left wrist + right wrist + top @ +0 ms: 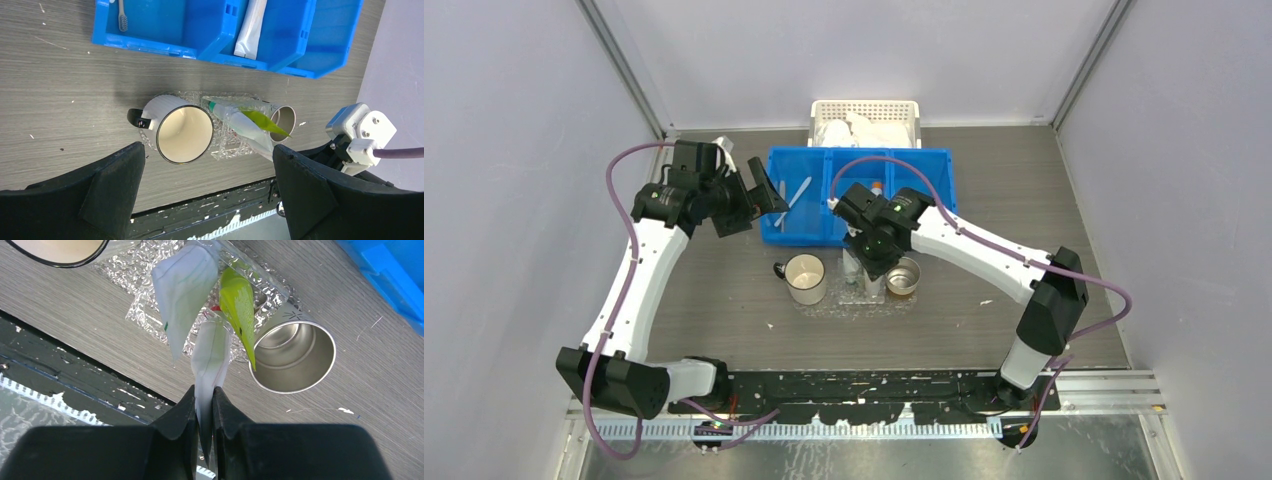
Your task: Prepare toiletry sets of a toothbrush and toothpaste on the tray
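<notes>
My right gripper (203, 390) is shut on the flat end of a white toothpaste (210, 352) tube, whose red cap points down at the clear tray (142, 315). Two more tubes lean there beside it, one white (182, 290) and one green (237, 300). In the top view the right gripper (865, 262) hangs over the tray (836, 306), between the mug and the steel cup. My left gripper (759, 195) stands open and empty above the left end of the blue bin. A toothbrush (799, 192) lies in the bin, its head (122, 19) showing in the left wrist view.
A white mug (805, 277) and a steel cup (905, 277) stand at the tray's two ends. The blue bin (929, 170) behind them holds another white tube (250, 30). A white perforated basket (865, 108) sits at the back wall. Grey walls close in on both sides.
</notes>
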`<act>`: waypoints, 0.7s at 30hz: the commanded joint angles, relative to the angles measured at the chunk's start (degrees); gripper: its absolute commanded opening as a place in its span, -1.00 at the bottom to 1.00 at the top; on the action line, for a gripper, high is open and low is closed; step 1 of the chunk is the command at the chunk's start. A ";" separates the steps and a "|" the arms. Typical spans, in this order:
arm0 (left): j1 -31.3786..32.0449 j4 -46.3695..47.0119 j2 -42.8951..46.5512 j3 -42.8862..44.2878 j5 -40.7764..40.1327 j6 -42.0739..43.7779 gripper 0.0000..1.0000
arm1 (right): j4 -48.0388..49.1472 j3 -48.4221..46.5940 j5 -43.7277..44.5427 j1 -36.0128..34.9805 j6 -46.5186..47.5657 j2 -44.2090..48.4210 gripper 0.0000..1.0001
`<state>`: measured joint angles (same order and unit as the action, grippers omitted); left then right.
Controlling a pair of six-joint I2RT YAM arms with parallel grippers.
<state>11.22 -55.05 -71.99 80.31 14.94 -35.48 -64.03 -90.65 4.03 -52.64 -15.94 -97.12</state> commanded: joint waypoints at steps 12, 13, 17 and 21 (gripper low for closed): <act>-0.33 2.26 0.96 -0.77 -1.03 -0.13 0.99 | 2.58 0.45 -3.32 0.78 4.02 0.98 -0.84; -0.33 2.31 0.97 -0.73 -1.02 -0.11 1.00 | 2.74 0.52 -3.31 0.68 3.98 0.90 -0.84; -0.33 2.31 0.97 -0.77 -1.02 -0.11 0.99 | 3.35 0.97 -3.28 -0.13 3.32 0.92 -0.84; -0.33 2.30 1.06 -0.81 -1.00 -0.02 1.00 | 3.80 1.13 -3.28 -0.80 2.83 0.60 -0.84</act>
<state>11.22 -54.81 -71.99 79.66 14.48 -35.55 -62.33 -89.41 1.61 -52.51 -13.19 -97.12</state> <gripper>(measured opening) 0.996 0.179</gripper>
